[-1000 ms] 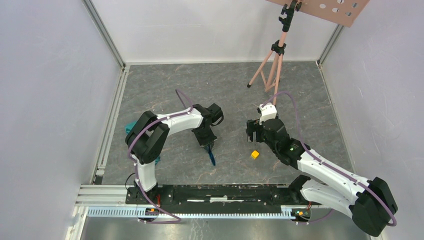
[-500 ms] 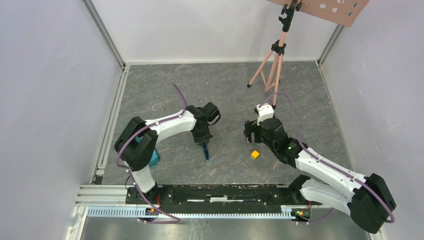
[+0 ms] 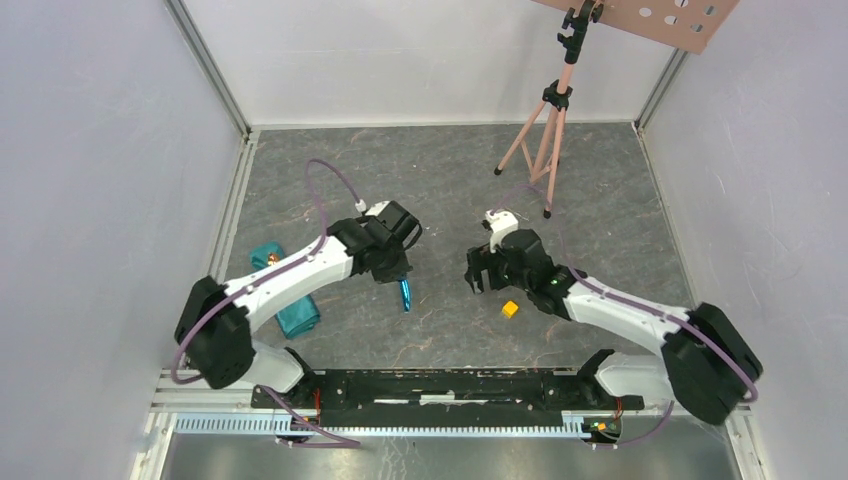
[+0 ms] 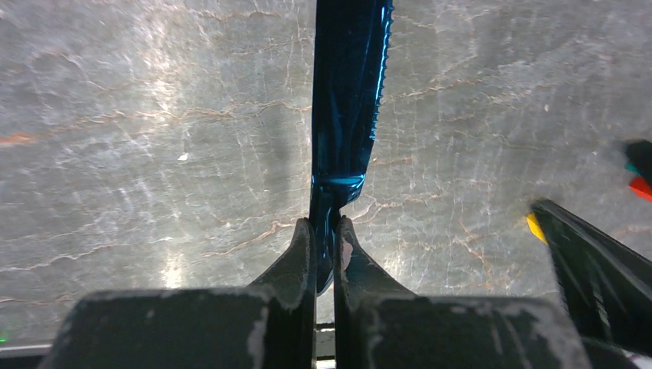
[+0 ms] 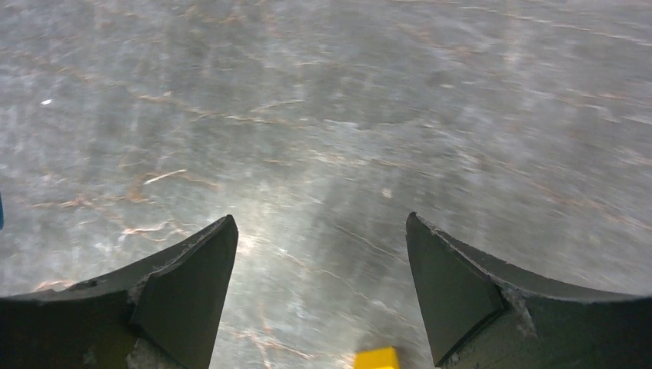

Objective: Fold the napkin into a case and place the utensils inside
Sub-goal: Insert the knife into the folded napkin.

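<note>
- Two arms are over the grey marbled tabletop (image 3: 450, 180), the left one reaching in from the left side and the right one from the right.
- The left fingers (image 4: 301, 254) are squeezed nearly together on the handle end of the blue knife (image 4: 346, 92). The blade sticks straight out ahead of them, and in the wrist view its serrated edge is on the right.
- From the top view the knife (image 3: 405, 294) sits about mid-tabletop, pointing toward the near edge. I can't tell whether its tip touches the surface.
- The right fingers (image 5: 192, 277) are spread wide with nothing between them, just bare tabletop below.
- The yellow cube (image 3: 510, 309) is on the tabletop just beside the right fingers, on their near side. It peeks in at the bottom edge of the right wrist view (image 5: 377, 358).
- The napkin (image 3: 298, 318) is a narrow teal bundle over on the left side, well apart from the knife. The left arm crosses over its middle.
- A pinkish tripod (image 3: 545, 130) stands at the far right.
</note>
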Robot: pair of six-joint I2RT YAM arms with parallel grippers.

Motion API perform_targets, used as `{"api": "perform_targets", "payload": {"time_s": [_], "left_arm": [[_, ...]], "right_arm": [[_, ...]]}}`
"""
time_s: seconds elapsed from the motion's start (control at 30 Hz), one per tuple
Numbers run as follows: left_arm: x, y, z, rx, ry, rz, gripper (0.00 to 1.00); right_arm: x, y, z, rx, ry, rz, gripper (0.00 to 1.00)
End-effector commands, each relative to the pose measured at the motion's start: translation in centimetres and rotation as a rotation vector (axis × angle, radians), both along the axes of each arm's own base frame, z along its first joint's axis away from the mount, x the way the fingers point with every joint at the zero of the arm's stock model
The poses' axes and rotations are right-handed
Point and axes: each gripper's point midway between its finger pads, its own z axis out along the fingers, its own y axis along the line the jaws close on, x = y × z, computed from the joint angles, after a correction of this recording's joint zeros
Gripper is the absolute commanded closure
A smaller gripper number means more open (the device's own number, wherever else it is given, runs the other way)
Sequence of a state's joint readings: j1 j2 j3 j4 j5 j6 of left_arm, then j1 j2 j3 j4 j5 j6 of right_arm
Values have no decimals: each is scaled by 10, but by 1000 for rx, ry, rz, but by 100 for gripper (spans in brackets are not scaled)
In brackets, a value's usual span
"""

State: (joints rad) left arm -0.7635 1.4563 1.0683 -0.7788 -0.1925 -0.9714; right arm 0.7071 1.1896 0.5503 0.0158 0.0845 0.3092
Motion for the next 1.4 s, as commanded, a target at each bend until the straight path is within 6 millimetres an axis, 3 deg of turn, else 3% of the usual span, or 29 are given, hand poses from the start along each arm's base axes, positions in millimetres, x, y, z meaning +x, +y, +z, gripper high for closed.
{"api": "perform_targets", "payload": {"time_s": [0.0, 0.2, 0.33, 0.5, 0.7, 0.8, 0.9, 1.03, 1.23, 1.37], "left_arm": [[9, 18, 49, 29, -171, -85, 98], [7, 65, 75, 89, -205, -77, 98], [8, 116, 85, 132, -195, -5, 98], [10, 199, 99, 273, -208, 126, 98], [12, 274, 97, 422, -172, 282, 98], [14, 306, 90, 475, -148, 354, 98], [17, 324, 79, 495, -123, 387, 98], [30, 334, 63, 460, -118, 399, 98], [59, 346, 43, 453, -125, 439, 98], [67, 352, 24, 457, -107, 461, 98]], "right_arm": [[-4, 72, 28, 179, 22, 217, 14], [-31, 155, 38, 345, 110, 407, 15], [-44, 213, 47, 461, 190, 489, 18], [-57, 275, 54, 646, 275, 512, 25], [-74, 336, 35, 745, 446, 583, 34], [-74, 350, 30, 738, 446, 598, 37], [-75, 360, 15, 684, 440, 604, 37], [-74, 367, -3, 644, 425, 598, 38], [-87, 380, -23, 596, 423, 660, 49], [-100, 390, -30, 576, 441, 709, 43]]}}
